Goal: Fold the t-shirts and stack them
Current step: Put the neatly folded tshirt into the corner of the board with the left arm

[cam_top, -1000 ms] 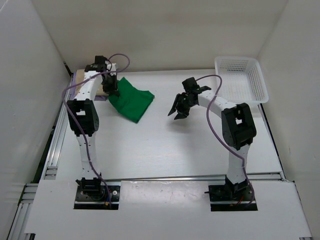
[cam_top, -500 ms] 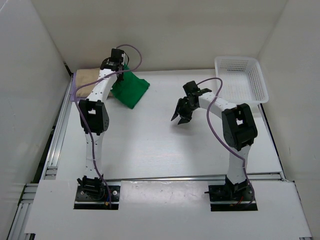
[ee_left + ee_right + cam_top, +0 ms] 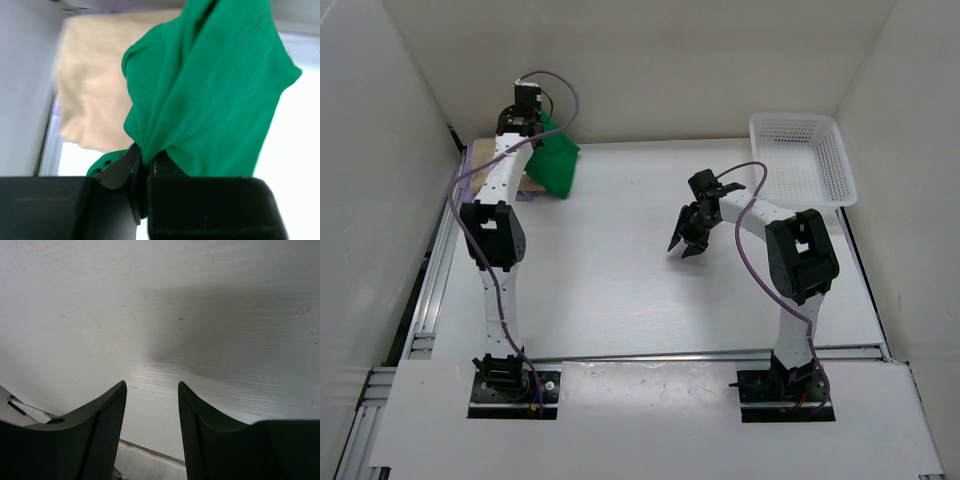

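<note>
My left gripper (image 3: 542, 128) is shut on the bright green t-shirt (image 3: 554, 165) and holds it lifted at the table's far left corner; the cloth hangs down from the jaws. In the left wrist view the green shirt (image 3: 215, 95) bunches between my closed jaws (image 3: 145, 159), with the folded tan shirt (image 3: 95, 85) below and behind it. A tan edge (image 3: 531, 181) and a sliver of lavender shirt (image 3: 470, 160) show under the arm in the top view. My right gripper (image 3: 686, 243) is open and empty above the bare table (image 3: 200, 315).
A white mesh basket (image 3: 804, 160) stands at the far right corner. White walls enclose the table on the left, back and right. An aluminium rail (image 3: 430, 290) runs along the table's left edge.
My left gripper has lifted the green shirt off the table and carried it back-left over the tan shirt. The right gripper shifted slightly toward the near side.
</note>
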Action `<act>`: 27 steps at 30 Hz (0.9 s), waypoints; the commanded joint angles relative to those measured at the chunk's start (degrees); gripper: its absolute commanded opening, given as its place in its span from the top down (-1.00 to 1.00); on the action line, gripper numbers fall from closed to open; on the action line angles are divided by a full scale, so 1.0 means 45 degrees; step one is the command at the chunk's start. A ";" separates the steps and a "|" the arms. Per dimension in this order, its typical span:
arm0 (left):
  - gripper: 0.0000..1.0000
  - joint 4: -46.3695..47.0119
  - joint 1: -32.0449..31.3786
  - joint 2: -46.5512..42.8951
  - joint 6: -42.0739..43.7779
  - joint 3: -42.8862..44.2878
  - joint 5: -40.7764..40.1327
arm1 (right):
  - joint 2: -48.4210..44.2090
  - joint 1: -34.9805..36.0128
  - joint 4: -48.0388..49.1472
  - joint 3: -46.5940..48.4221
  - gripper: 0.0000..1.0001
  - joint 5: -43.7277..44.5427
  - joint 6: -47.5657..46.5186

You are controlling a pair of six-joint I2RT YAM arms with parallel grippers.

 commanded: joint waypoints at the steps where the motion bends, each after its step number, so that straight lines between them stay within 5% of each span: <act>1: 0.80 0.0581 0.0994 -0.2259 -0.0007 0.0083 0.0382 | -0.0719 0.0013 -0.0020 -0.0182 -0.01 0.0152 -0.0255; 9: 0.80 0.0581 0.1953 -0.3121 -0.0007 -0.1108 0.1731 | -0.0602 0.0013 -0.0020 -0.0144 -0.01 0.0270 -0.0255; 19: 0.80 0.0581 0.3536 -0.1111 -0.0007 -0.1305 0.2999 | -0.0211 0.0013 -0.0800 0.0774 -0.01 0.0270 -0.0626; 25: 0.31 0.0581 0.4005 0.0861 -0.0007 0.0761 0.2650 | -0.0094 0.0013 -0.1036 0.1049 -0.01 0.0270 -0.0743; 27: -0.25 0.0581 0.4122 0.1214 -0.0007 0.1156 0.2202 | -0.0094 0.0013 -0.1152 0.1049 -0.01 0.0270 -0.0743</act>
